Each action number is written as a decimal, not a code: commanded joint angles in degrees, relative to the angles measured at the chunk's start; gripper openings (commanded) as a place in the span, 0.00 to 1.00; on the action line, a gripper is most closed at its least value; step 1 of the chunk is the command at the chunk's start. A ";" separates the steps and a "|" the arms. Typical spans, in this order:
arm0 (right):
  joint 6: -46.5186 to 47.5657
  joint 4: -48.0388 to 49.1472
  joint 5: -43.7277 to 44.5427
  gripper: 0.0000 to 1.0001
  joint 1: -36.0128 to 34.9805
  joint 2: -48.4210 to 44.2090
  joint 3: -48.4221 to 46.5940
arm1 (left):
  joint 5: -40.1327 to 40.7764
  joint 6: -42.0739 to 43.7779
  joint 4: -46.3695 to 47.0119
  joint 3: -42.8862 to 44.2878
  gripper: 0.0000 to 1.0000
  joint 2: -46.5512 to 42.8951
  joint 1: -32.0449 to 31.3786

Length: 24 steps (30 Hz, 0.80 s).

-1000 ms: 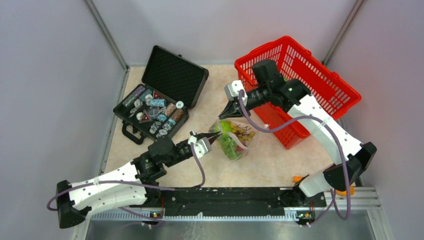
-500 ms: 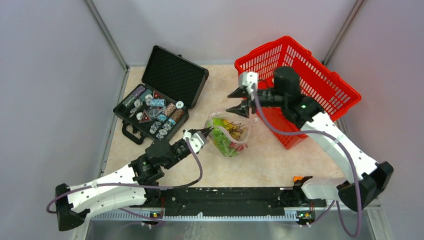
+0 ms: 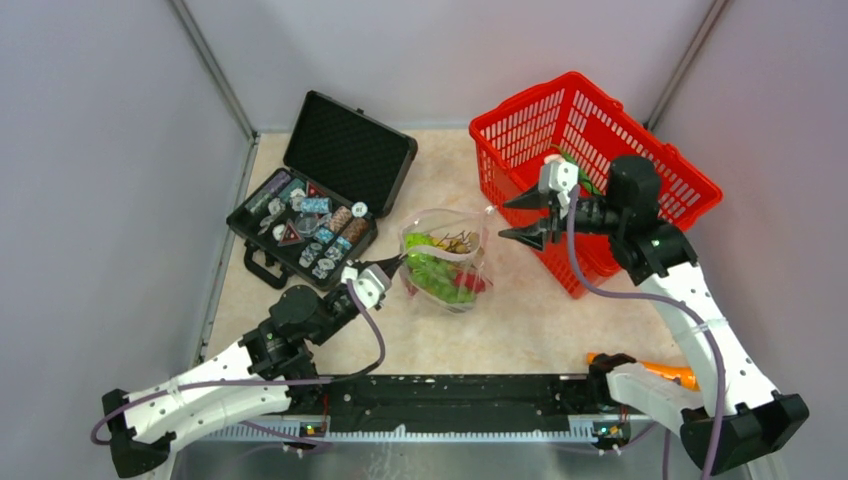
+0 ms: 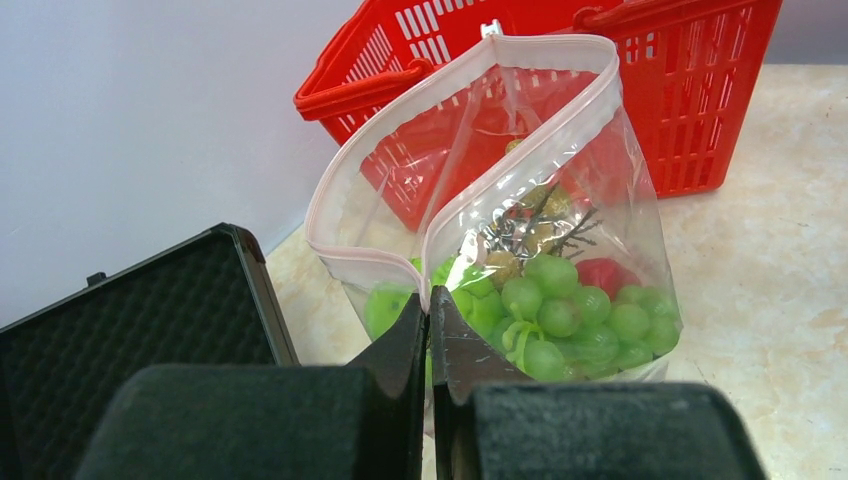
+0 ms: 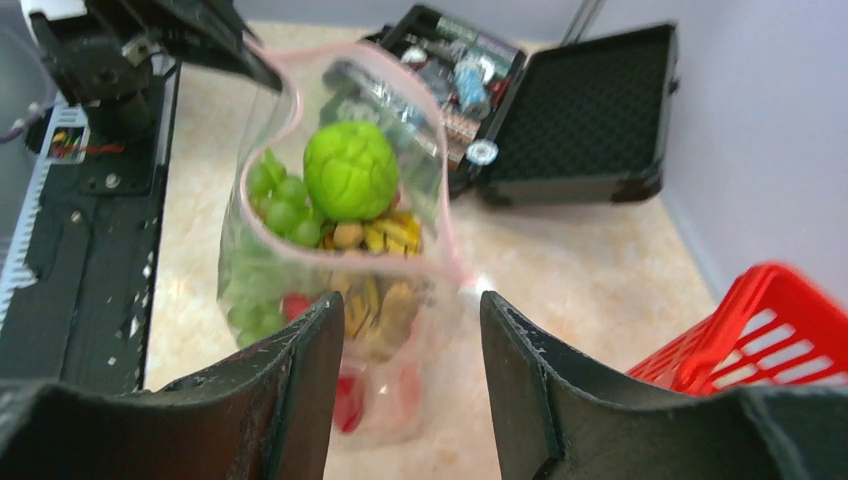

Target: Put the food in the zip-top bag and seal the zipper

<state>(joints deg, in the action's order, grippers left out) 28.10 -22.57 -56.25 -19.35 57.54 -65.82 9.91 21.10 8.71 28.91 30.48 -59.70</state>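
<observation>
Standing upright near the middle of the table (image 3: 530,325), the bag (image 3: 445,270) holds the food low in its belly: green grapes (image 4: 570,310), a knobbly green fruit (image 5: 350,170), and yellow and red bits beside them. Its zipper (image 4: 545,40) is not yet pressed shut, and the two pink lips bow apart into a wide loop at the top. That loop has a long axis, which in the top view runs from the near left end up toward the far right end, roughly on a line between the two arms. At the near left end, the left gripper (image 3: 396,264) is clamped on the bag's edge with its jaws together on the plastic just under the pink strip, so that corner is pinned. The far right end is free and points toward the basket (image 3: 640,140). The right gripper (image 3: 505,220) hangs there, over the basket's near left wall, with its jaws apart and nothing between them. It faces the bag but is clearly apart from it. By my reading the right arm is the nearer one to the free end, so any pinch along the strip would start from that side and travel down the axis toward the left gripper's hold. The open case (image 3: 350,150) lies off to the far left, out of that line.
</observation>
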 commanded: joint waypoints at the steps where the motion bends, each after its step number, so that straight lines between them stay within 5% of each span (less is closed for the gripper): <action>1: 3.39 -1.25 -7.88 0.52 4.23 -2.63 3.82 | -1.47 0.07 1.46 1.62 0.00 -0.28 0.25; 8: 4.30 2.97 -11.76 0.52 7.54 1.33 6.50 | -4.81 -0.10 1.02 1.25 0.00 -1.01 0.21; 14: 14.58 -4.70 -16.20 0.53 7.62 8.27 2.00 | -6.12 0.29 -0.31 1.95 0.00 -1.51 0.23; 24: 11.20 3.54 -19.25 0.54 7.58 13.04 1.61 | -7.95 0.22 -1.52 3.52 0.00 -0.61 0.21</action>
<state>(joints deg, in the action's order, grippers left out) 39.83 -25.30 -71.20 -12.19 70.04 -61.67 3.86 21.17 5.23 29.45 29.78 -59.66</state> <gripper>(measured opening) 0.539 0.002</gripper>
